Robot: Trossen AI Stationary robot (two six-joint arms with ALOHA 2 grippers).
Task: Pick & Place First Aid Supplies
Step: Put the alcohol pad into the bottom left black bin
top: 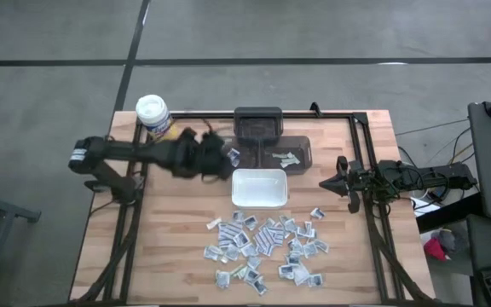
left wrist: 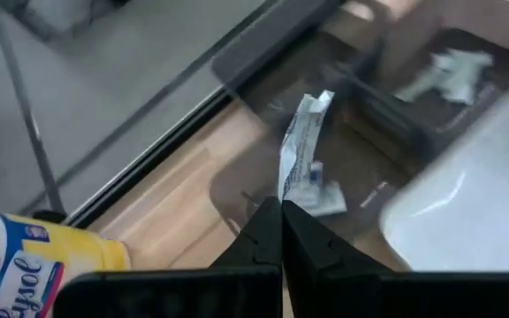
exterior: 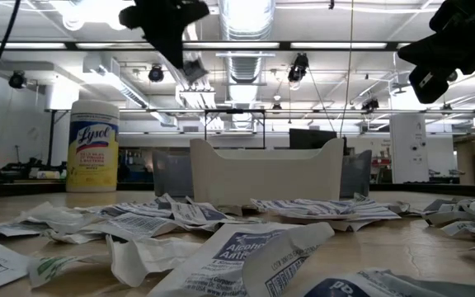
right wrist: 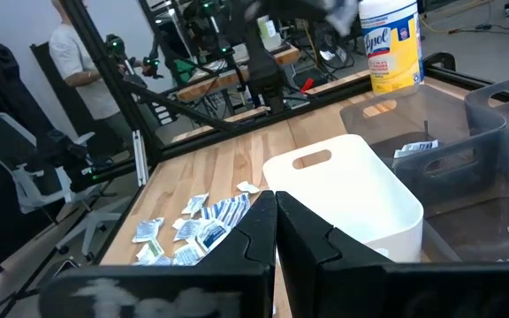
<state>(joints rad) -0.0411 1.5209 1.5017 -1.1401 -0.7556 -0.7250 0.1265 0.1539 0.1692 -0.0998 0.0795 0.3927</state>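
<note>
The left hand (top: 226, 159) is pinching one packet (left wrist: 306, 150) by its lower edge, carrying it above the smoky grey bin (top: 301, 155) beside the white tray (top: 260, 188); the other first aid supplies (top: 267, 247) are lying scattered on the bench (top: 177, 230). With so thin a grip, the packet could be slipping out short of its container. The right hand (top: 324, 183) is waiting clenched and empty at the bench's right side. The left wrist view is showing the pinch; the high view is showing the pile.
</note>
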